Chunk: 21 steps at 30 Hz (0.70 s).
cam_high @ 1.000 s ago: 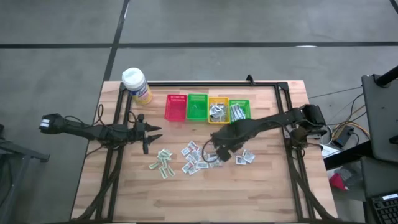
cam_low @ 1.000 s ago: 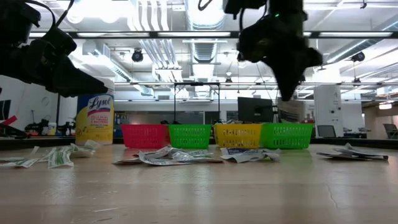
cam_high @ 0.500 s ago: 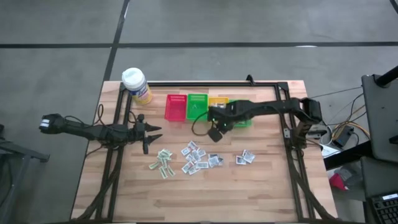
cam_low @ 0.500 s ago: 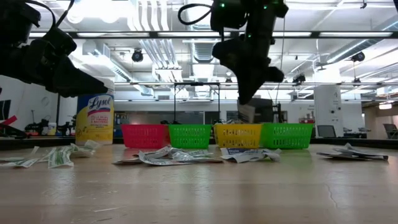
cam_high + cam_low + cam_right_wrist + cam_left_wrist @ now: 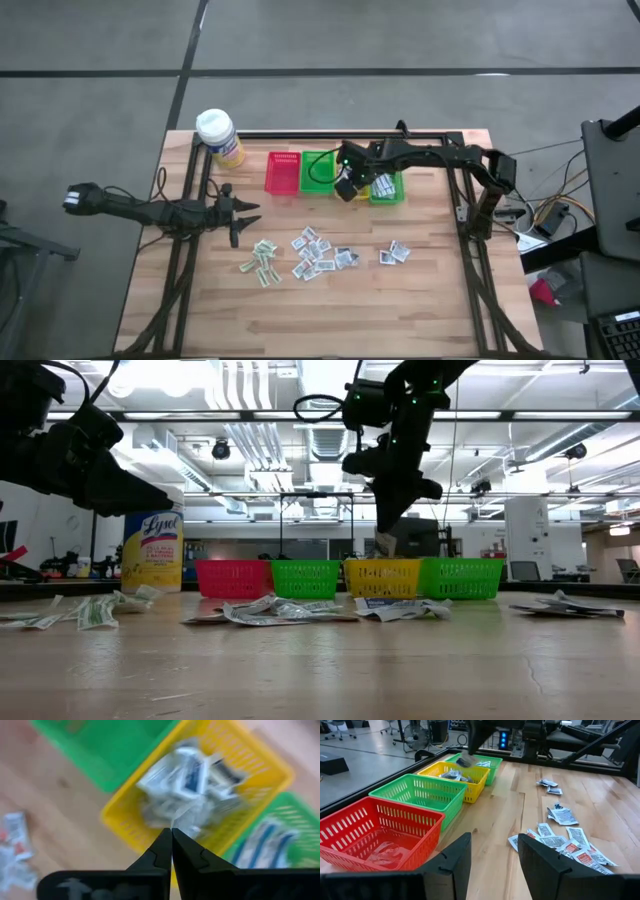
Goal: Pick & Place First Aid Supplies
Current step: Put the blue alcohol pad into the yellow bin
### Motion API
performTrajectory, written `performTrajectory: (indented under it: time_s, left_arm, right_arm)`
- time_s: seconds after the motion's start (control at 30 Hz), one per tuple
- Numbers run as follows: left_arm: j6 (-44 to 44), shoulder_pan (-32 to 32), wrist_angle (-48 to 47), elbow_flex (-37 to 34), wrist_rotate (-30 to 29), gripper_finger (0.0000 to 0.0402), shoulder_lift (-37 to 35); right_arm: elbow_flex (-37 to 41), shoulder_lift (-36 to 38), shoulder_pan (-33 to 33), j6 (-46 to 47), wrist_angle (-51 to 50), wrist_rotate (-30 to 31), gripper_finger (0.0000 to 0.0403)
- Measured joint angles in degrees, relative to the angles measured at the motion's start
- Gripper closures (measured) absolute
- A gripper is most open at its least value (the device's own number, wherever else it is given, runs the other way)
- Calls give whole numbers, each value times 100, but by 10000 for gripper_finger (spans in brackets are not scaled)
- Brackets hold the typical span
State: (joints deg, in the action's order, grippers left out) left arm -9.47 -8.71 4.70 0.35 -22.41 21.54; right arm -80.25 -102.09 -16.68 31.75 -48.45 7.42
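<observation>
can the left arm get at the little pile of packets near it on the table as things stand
Probably yes. The left gripper hangs open just beside the green-printed packets, with bare table between them. The right gripper, shut on a packet, is away over the yellow basket.

The wooden table [image 5: 430, 290] carries four baskets [image 5: 283, 172], a yellow bottle [image 5: 220, 137] and scattered packets [image 5: 318, 252].

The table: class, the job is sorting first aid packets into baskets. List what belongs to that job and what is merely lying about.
Belongs to the job:
loose packets
packet in the right gripper
yellow basket
red basket
two green baskets

Lying about:
wipes tub
left gripper, waiting open
</observation>
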Motion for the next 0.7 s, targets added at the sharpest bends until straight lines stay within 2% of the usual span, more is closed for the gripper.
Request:
performTrajectory:
  time_s: [0.1, 0.47, 0.7]
  left_arm:
    - [0, 0, -1, -1, 0, 243, 0]
    - [2, 0, -1, 1, -13, 243, 0]
    - [2, 2, -3, -1, -114, 243, -2]
  right_arm:
    - [0, -1, -128, -204, 3, 168, 394]
    - [1, -54, -245, -438, 411, 176, 394]
    - [17, -478, -261, -586, 644, 315, 394]
